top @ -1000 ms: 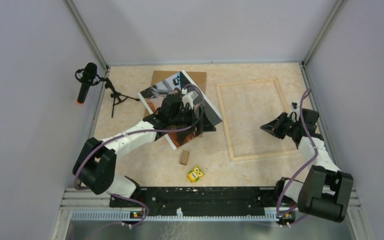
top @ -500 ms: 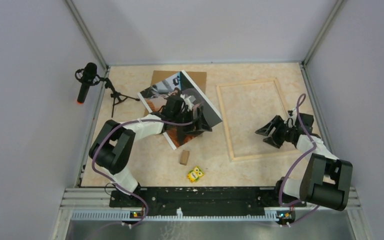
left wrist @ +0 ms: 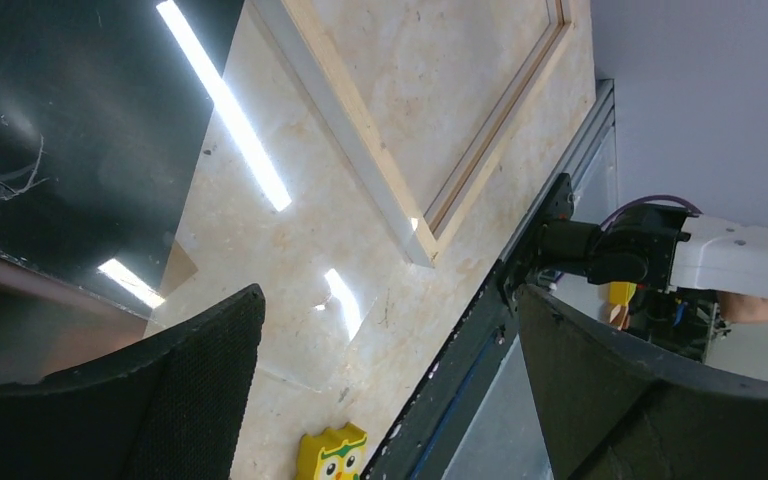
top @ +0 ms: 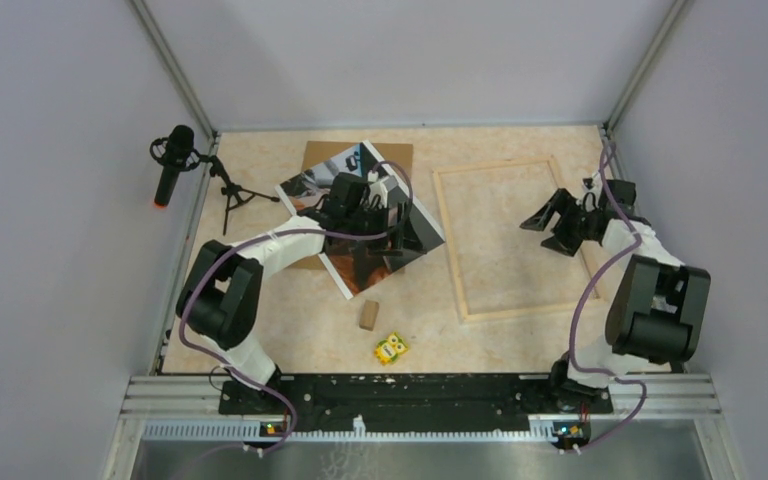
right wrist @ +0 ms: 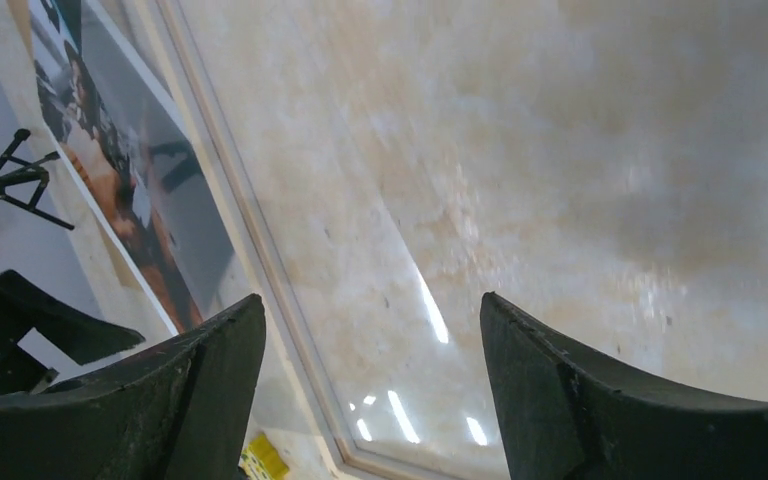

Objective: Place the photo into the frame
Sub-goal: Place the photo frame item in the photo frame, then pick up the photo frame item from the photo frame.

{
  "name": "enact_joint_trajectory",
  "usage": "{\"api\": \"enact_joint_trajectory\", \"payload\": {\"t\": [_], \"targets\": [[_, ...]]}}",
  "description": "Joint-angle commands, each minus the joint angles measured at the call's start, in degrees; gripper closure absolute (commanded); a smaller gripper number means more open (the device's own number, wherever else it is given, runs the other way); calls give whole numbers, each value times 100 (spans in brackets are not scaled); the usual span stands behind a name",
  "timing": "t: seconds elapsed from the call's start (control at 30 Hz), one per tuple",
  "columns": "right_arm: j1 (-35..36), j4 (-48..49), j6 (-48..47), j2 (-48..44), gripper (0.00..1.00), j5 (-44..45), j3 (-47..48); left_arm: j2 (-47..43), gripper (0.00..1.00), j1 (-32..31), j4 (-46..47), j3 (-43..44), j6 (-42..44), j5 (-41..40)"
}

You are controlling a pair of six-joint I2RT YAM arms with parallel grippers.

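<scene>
- Left gripper, jaws wide apart, hovers over the photo, which lies askew left of the frame; flat glossy paper may slip the grasp (little edge to catch).
- Right gripper, apart and empty above the frame, might nudge it.

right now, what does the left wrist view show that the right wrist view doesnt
Only the left wrist view: the right arm and the black rail at the table's near edge.
Only the right wrist view: the tripod legs of the microphone stand, and the photo's printed image, readable rather than dark glare.
Both: the frame, the photo, a yellow owl toy (only a sliver in the right wrist view), and each camera's own open fingers: the left gripper and the right gripper.
</scene>
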Motion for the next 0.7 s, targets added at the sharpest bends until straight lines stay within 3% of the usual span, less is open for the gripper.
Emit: {"api": "enact_joint_trajectory", "payload": {"t": [0.0,0.13,0.37,0.67], "targets": [[167,71,-600,978,23,-559,1023,-415,2,-31,-42,-76,449,142],[354,337,-741,1903,24,-1371,1700,-528,2,-27,-1,-114,483,301],[660,-337,-1219,3396,28,-1806,3090,-559,2,-16,78,-144,437,470],[804,335,-1078,3771,33,-2566,2676,-527,2,4,214,-200,321,638]]}}
